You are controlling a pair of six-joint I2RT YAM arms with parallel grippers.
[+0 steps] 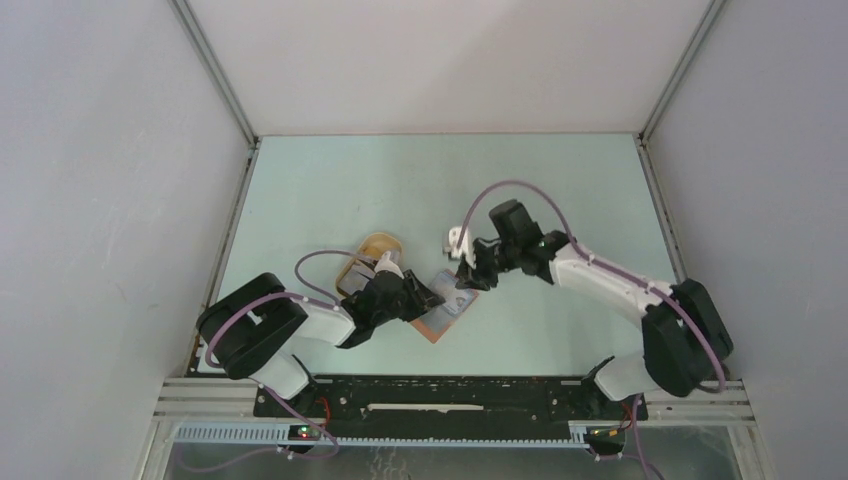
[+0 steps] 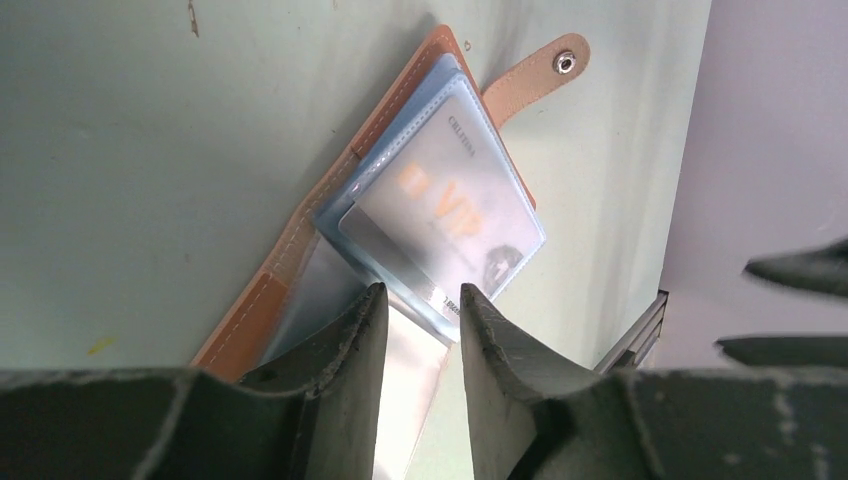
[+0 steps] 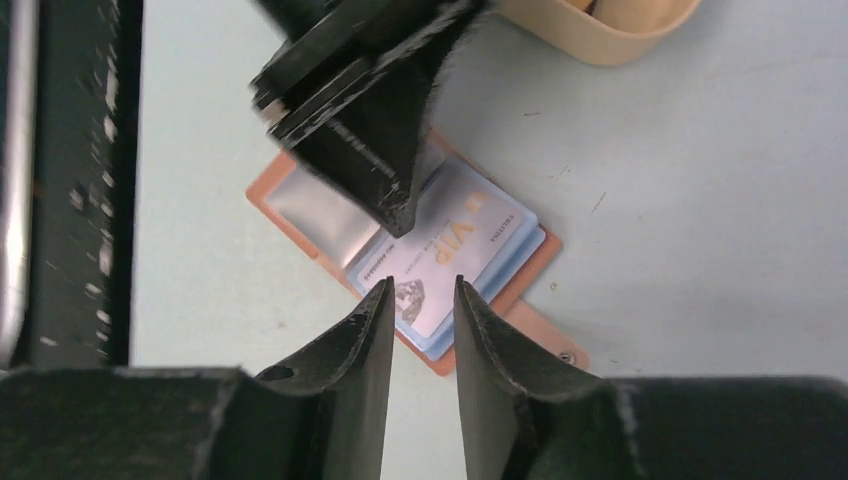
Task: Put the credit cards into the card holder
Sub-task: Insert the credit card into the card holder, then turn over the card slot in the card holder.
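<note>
The card holder (image 1: 447, 312) lies open on the table between the two grippers, its reddish-brown leather (image 2: 268, 300) edging clear blue-grey sleeves. A white card marked VIP (image 2: 450, 210) sits in the top sleeve with its striped end sticking out; it also shows in the right wrist view (image 3: 440, 250). My left gripper (image 2: 420, 292) is low over that card's protruding end, jaws a little apart with nothing between them. My right gripper (image 3: 420, 285) hovers over the holder's opposite edge (image 3: 525, 300), jaws slightly apart and empty. Other cards are not clearly visible.
A pale tan oval tray (image 1: 372, 250) stands just behind the left gripper, also in the right wrist view (image 3: 600, 40); its contents are unclear. The holder's snap strap (image 2: 540, 65) lies flat on the table. The black base rail (image 1: 450, 395) runs along the near edge.
</note>
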